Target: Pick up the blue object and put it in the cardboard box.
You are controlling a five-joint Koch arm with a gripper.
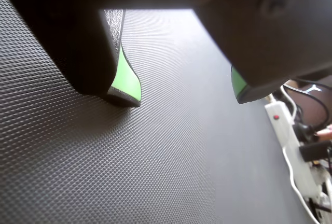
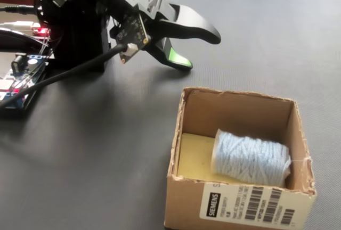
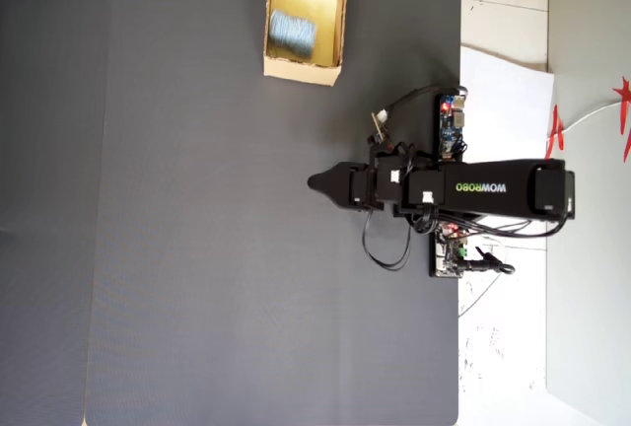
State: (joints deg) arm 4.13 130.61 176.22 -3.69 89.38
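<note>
Blue object (image 2: 250, 159) in cardboard box (image 2: 234, 208); arm (image 3: 473, 189) well apart.

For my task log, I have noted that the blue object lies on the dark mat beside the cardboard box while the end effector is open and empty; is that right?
Not quite: the blue object lies inside the cardboard box, as the fixed view shows. The end effector is indeed open and empty.

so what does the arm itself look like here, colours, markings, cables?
All-black arm, white WOWROBO lettering on its long link in the overhead view. Gripper: two black curved fingers with bright green pads. A small circuit board sits at the wrist, with black cables looping beside the arm.
</note>
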